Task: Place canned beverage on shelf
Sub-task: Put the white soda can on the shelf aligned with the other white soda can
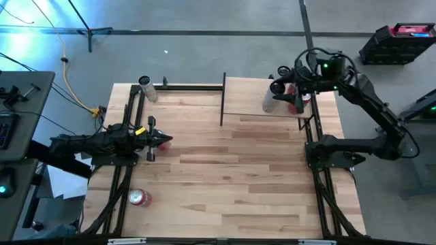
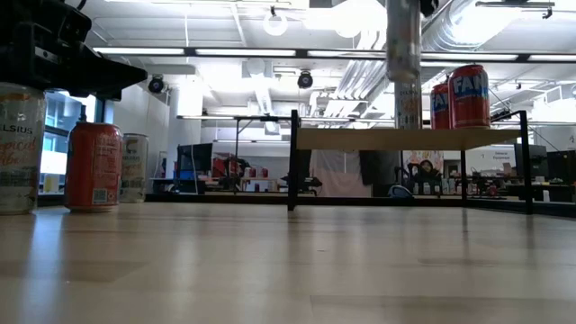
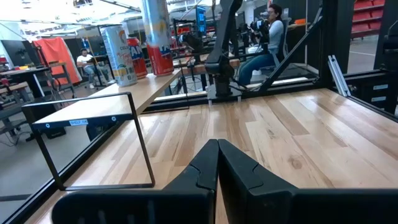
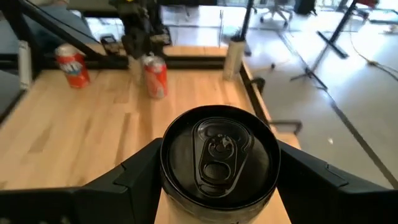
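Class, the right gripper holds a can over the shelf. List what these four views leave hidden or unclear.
- Held can: label unseen; right wrist view shows only its lid, low view cuts off its top.
- Shelf: whether the can touches it is unclear.
- Right gripper: fingertips blurred in the high view.
- Left gripper: shut, idle.

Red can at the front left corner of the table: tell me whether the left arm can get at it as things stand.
Probably yes. The red can stands alone on open tabletop, nothing between it and the left gripper. That gripper is shut and empty, so it must open first. The right gripper holds a can over the shelf.
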You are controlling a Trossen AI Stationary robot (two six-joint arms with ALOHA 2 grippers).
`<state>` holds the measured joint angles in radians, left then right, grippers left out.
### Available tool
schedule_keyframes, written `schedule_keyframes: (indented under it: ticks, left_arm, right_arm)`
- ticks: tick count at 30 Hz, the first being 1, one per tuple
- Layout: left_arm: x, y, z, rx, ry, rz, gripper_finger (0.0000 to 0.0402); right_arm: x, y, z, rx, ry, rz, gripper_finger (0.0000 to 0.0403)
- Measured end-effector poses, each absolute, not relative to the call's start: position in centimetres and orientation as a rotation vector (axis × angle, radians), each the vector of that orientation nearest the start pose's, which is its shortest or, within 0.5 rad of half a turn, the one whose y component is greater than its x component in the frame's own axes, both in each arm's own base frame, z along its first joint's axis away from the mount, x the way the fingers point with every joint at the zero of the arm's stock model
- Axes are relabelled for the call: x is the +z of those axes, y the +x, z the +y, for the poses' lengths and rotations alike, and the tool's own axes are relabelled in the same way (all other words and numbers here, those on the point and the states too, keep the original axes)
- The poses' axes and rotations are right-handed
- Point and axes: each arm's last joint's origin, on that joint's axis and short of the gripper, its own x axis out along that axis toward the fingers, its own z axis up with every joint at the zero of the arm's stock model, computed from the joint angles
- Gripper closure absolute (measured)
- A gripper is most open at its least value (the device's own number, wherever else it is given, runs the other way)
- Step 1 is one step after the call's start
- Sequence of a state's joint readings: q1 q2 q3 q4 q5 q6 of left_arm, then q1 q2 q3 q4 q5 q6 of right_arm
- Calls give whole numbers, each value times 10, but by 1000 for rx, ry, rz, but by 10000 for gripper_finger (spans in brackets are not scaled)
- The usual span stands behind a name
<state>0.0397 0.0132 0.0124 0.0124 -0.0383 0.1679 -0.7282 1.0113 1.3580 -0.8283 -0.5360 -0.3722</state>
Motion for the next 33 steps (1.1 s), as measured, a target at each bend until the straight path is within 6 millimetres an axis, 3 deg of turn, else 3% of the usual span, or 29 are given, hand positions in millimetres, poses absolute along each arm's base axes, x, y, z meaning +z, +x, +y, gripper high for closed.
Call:
schedule_keyframes:
  ticks: [5, 13, 28, 33]
  left_arm:
    - [168, 98, 5, 79, 168, -5, 398]
    - [168, 98, 5, 78, 168, -5, 398]
    - [168, 98, 5, 79, 168, -5, 398]
    - [168, 98, 5, 79, 168, -5, 398]
  right_arm:
    - [410, 123, -112, -147, -92, 422, 157]
    - [385, 118, -135, -152, -36, 404, 157]
    - [383, 108, -140, -191, -56, 412, 157]
    - [371, 106, -141, -204, -60, 415, 157]
